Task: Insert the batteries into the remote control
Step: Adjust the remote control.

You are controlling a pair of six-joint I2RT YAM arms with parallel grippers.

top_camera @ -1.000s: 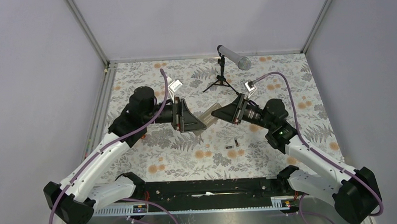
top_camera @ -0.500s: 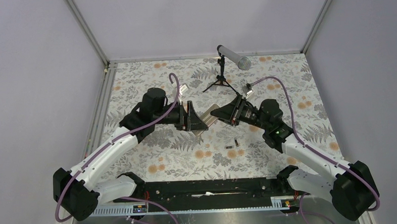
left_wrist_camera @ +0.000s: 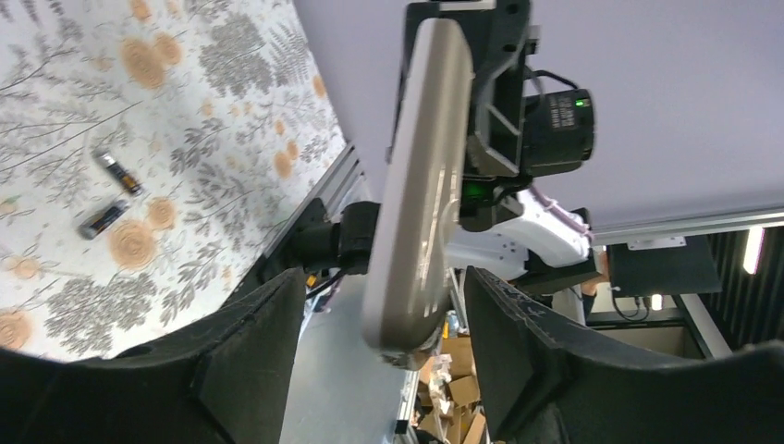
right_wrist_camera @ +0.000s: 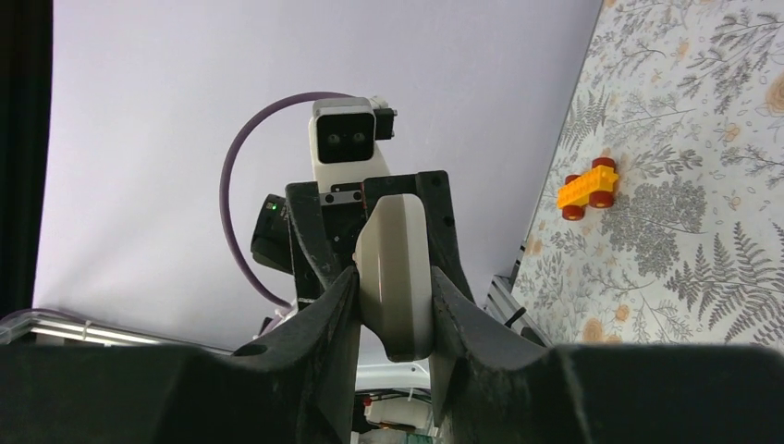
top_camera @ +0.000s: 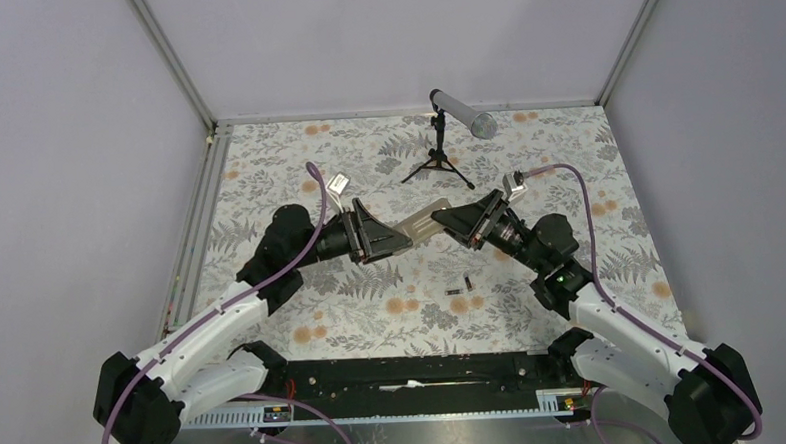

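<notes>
My right hand (right_wrist_camera: 393, 274) is clamped on 1 end of the remote (top_camera: 420, 223), holding it in the air over the middle of the counter (top_camera: 297, 171). My left hand (top_camera: 397, 243) straddles the other end, half open, with slivers of gap on both sides (so not gripping, I judge). The 2 batteries (left_wrist_camera: 103, 219) lie on the counter at 5 o'clock from the remote. If my right lets go before my left bites, the remote drops. A skewed squeeze could also twist it loose, or knock it onto the batteries and roll them away.
</notes>
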